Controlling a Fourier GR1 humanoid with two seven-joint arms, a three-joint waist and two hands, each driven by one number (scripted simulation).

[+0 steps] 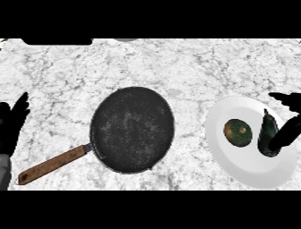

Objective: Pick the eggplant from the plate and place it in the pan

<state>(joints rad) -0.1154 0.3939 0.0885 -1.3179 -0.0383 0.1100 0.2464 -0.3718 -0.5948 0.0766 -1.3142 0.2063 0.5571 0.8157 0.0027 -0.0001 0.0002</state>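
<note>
A dark, slender eggplant (267, 130) lies on the right half of a white plate (246, 172) at the counter's right. My right hand (297, 107) hovers over the plate's right edge. Its fingers are spread straight toward the left, and its thumb (286, 133) stretches down along the eggplant's right side, hiding part of it. The hand is open and the eggplant rests on the plate. A black round pan (132, 129) with a wooden handle (50, 165) sits in the middle with nothing in it. My left hand (4, 129) rests open at the left edge, fingers up.
A round green and brown vegetable (238, 133) lies on the plate just left of the eggplant. A dark object (57, 41) shows at the counter's far edge, upper left. White marbled counter lies between pan and plate.
</note>
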